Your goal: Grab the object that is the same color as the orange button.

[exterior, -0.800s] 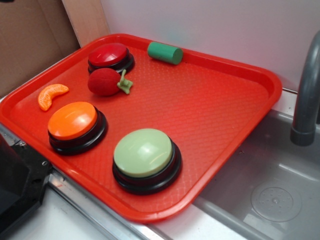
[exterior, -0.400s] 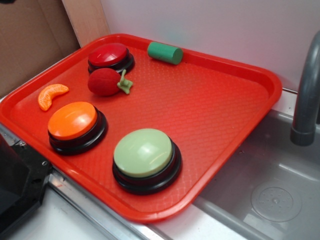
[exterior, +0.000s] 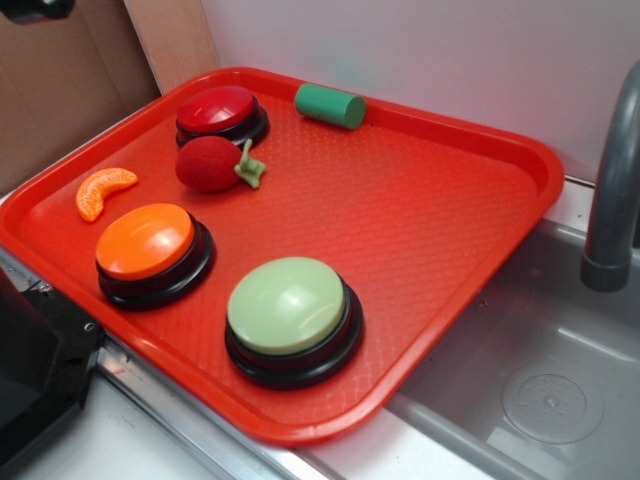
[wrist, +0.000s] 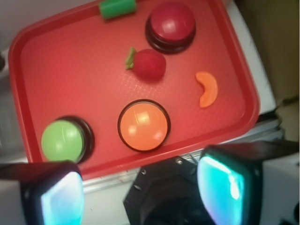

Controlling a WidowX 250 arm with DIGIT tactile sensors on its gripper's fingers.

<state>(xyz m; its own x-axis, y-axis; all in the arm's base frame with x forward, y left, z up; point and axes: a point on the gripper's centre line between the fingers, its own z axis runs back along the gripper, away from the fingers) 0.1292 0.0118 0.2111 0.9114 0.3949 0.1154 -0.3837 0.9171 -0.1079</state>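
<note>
The jaws (wrist: 140,187) stand wide apart and empty, high above the tray's (wrist: 243,101) near edge. The orange segment (wrist: 206,88) lies ahead and right of them, beyond the orange button (wrist: 143,125), its long axis running roughly fore-and-aft.

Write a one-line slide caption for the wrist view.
Open gripper hangs high above a red tray holding three buttons, a strawberry toy, a green cylinder and the orange segment.
</note>
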